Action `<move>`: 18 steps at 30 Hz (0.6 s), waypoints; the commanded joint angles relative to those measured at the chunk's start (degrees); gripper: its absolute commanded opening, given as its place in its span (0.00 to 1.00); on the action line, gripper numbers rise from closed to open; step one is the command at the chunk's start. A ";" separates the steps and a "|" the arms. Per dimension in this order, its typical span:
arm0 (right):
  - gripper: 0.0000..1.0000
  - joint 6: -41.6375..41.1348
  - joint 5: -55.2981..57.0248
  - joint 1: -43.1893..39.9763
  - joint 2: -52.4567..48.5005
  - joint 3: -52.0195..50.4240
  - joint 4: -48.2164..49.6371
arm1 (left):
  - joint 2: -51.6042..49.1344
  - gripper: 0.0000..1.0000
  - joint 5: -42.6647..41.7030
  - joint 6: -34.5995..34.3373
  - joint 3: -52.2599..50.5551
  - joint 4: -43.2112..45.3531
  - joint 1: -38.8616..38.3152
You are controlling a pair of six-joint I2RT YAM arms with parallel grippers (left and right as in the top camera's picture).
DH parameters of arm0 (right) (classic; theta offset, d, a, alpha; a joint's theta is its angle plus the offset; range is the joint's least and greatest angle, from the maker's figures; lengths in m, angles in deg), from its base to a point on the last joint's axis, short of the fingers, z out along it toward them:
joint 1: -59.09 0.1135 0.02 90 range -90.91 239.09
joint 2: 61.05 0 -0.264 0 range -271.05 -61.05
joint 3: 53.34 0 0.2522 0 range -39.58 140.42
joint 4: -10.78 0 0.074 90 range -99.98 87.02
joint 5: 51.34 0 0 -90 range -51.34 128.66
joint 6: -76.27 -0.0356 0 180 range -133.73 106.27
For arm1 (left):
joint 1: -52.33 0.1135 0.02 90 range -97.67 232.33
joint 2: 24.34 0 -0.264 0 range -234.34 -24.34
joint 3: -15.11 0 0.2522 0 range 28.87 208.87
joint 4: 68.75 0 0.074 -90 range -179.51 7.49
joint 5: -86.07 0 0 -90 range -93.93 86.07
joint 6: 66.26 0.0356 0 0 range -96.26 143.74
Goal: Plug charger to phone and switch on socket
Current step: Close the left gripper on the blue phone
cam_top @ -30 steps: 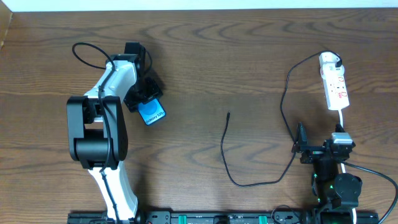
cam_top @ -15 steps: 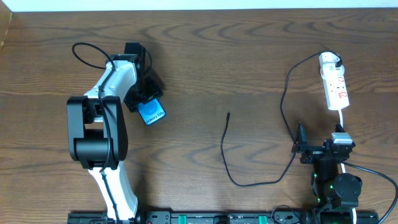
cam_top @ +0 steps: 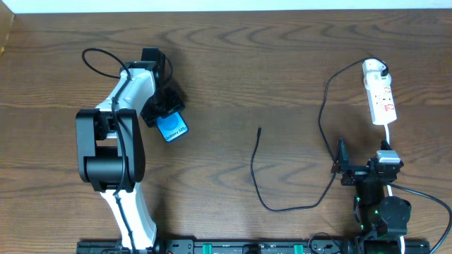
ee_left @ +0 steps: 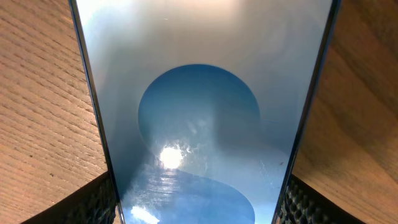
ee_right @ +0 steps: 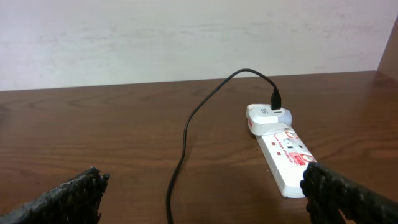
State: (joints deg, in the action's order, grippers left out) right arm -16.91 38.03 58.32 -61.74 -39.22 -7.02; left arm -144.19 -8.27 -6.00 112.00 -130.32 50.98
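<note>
Left gripper [cam_top: 163, 114] holds the phone [cam_top: 173, 128] diagonally, free end pointing near-right.

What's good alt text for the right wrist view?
A white socket strip lies on a wooden table, a white adapter plugged into its far end, its black cable curving toward the camera. The open right pincer's dark fingertips frame the lower corners.

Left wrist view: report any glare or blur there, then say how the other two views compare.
Left wrist view: the phone fills the frame, its upper screen washed pale, a bright glare spot low on the glass. Overhead view: even light, sharp, no glare on the table. Right wrist view: the socket is crisp, while the fingers of the right hand blur at the bottom corners.
</note>
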 commanded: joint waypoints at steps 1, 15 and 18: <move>0.99 0.68 -0.33 0.66 0.31 -0.07 -0.24 | -1.62 0.07 1.66 0.57 0.13 -0.85 0.02; 0.99 0.68 -0.33 0.66 0.31 -0.07 -0.26 | 1.05 0.07 2.01 0.57 1.55 -1.44 0.02; 0.99 0.68 -0.33 0.66 0.31 -0.07 -0.26 | 2.84 0.07 2.01 0.59 1.55 -1.46 0.02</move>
State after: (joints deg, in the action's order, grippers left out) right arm -16.91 38.03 58.32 -61.74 -39.22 -7.02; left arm -144.15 -7.85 -6.00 112.24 -131.32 50.98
